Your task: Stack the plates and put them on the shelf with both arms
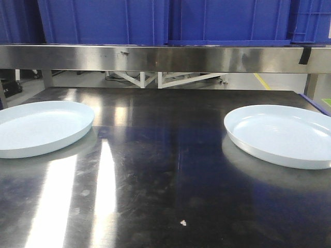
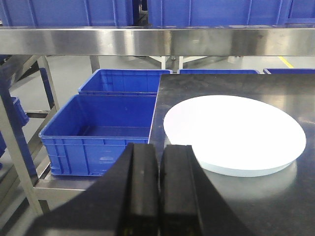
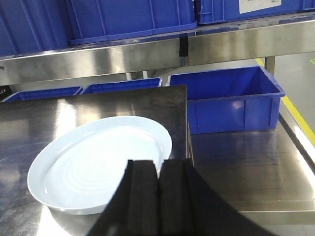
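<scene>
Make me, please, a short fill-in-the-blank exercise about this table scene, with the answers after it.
1. The left plate and the right plate lie apart on the steel table, so one is not yet ____ on the other.
2. The crates on the shelf above are ____ in colour.
3. The left tool and the right tool are both shut and hold ____.
Missing words: stacked; blue; nothing.
</scene>
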Available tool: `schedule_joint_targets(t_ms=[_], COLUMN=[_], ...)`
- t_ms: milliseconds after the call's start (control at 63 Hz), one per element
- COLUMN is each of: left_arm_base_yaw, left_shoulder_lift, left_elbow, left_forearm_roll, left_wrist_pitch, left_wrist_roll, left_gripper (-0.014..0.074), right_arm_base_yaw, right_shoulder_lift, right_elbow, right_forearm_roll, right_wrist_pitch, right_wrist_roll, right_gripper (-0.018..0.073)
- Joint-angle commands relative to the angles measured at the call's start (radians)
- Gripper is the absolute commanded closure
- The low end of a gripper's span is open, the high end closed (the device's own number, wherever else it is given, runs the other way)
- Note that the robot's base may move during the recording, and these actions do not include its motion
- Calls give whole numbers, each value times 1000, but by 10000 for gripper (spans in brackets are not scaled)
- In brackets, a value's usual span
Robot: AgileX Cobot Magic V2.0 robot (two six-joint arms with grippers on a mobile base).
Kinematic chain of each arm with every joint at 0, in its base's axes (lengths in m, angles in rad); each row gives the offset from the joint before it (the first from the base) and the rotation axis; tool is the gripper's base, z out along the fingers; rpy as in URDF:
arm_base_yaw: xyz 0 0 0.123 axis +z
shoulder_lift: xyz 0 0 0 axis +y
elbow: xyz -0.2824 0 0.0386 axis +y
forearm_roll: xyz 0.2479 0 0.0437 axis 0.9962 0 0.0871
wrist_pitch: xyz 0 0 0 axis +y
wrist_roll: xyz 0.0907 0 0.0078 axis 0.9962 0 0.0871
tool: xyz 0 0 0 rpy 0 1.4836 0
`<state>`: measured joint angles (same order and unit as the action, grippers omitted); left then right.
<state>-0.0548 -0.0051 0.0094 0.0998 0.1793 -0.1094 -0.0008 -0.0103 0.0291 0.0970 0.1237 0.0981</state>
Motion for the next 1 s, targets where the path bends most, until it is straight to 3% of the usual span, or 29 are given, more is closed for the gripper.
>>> schedule_joint_targets(t_ms=[0, 143, 429, 556, 731, 985], left_arm_base_yaw=[0, -10, -33, -35, -35, -35], left_shoulder_lift=[6, 160, 673, 838, 946, 979], left_elbow=[-20, -182, -759, -929, -996, -996], left_forearm_roll=[-18, -30, -9, -9, -9, -12], left_wrist_pitch=[-87, -59, 73, 126, 210, 201], left_wrist_roll=[-13, -26, -24, -22, -20, -20], left_gripper=[496, 496, 496, 496, 496, 496], right_arm_base_yaw=[-5, -5, -5, -5, -5, -5], right_shoulder_lift=[-22, -22, -22, -22, -22, -22], right_elbow=[-17, -17, -17, -17, -17, -17], right_forearm_roll=[-1, -1, -1, -1, -1, -1], right_wrist_pitch=[-92, -92, -92, -92, -92, -92], right_wrist_roll=[-6, -6, -6, -6, -6, -6], right_gripper=[508, 508, 508, 508, 508, 508])
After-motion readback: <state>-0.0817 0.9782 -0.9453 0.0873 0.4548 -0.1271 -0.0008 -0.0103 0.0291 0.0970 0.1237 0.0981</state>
